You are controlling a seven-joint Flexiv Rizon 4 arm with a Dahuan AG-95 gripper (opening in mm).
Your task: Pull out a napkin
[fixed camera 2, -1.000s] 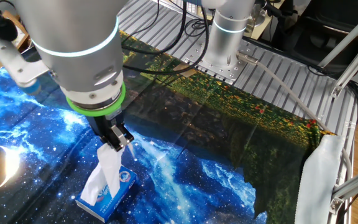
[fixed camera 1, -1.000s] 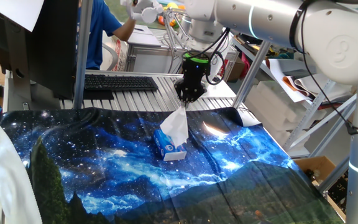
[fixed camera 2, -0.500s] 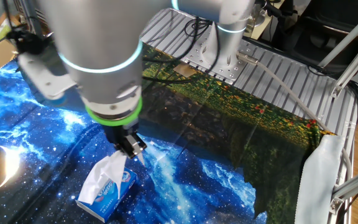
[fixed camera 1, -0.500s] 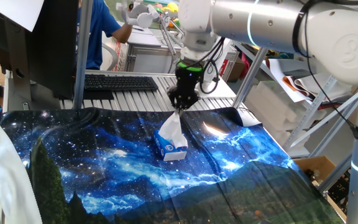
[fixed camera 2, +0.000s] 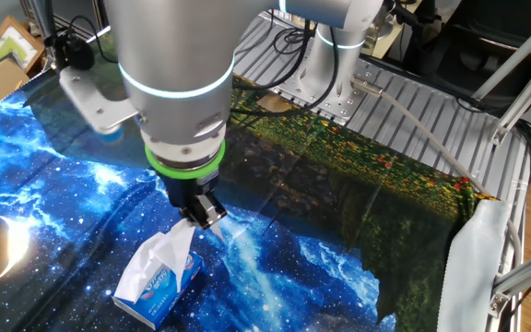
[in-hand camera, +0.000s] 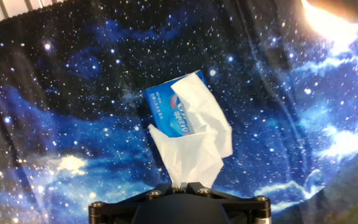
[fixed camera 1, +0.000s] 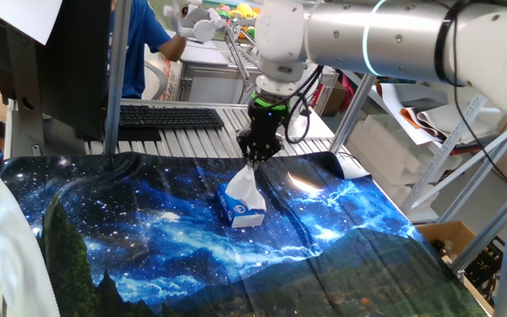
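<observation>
A small blue-and-white tissue pack lies on the starry blue cloth. A wrinkled white napkin rises out of the pack's top. My gripper hangs just above the pack and is shut on the napkin's upper tip. The napkin's lower end still sits in the pack. In the hand view the napkin narrows into the pinch between the two black jaws.
The starry cloth covers the table. A bright light patch lies on it to the right of the pack. A black keyboard lies behind the cloth on the slatted metal top, and the arm's base stands at the other side.
The gripper has shifted sideways and lower with the napkin's tip in it. The napkin, stretched tall a second ago, now hangs shorter and slacker above the pack.
</observation>
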